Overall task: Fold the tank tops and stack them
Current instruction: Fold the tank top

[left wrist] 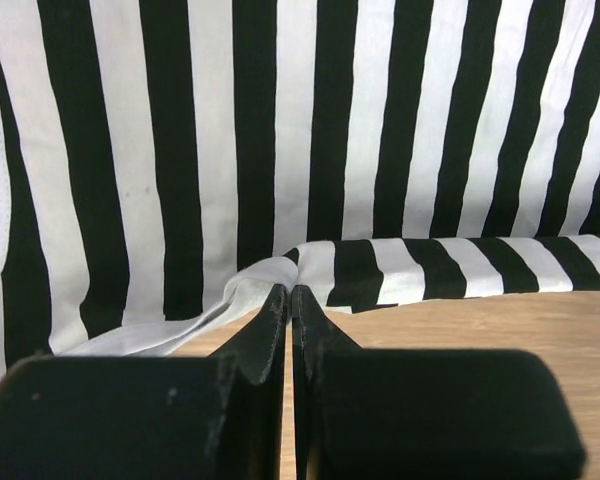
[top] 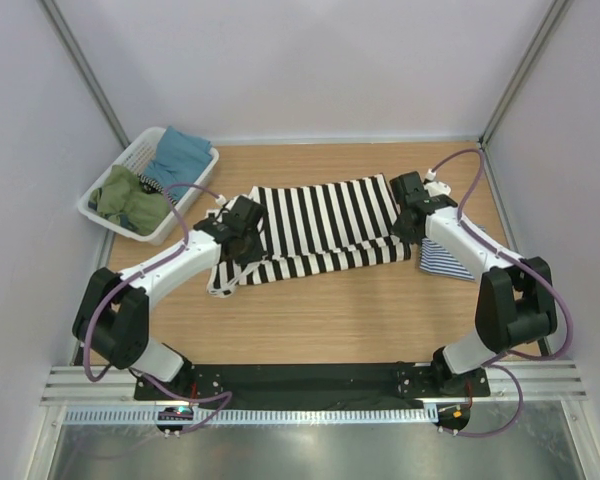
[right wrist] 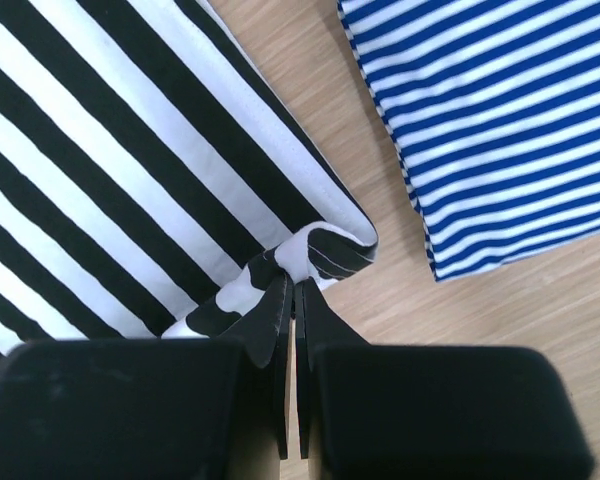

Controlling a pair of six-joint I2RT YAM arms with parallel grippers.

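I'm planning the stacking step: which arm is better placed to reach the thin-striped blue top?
Right. The right claw pinches a corner of the broad-striped top just beside the thin-striped top; the left claw holds that garment's opposite end, farther away.

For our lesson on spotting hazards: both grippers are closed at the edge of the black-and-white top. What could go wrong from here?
1. The left gripper and right gripper pinch the black-and-white top only at their very tips, so the cloth may slip out when lifted.
2. The blue-striped top lies close beside the right-hand corner; a sweeping fold could drag or rumple it.
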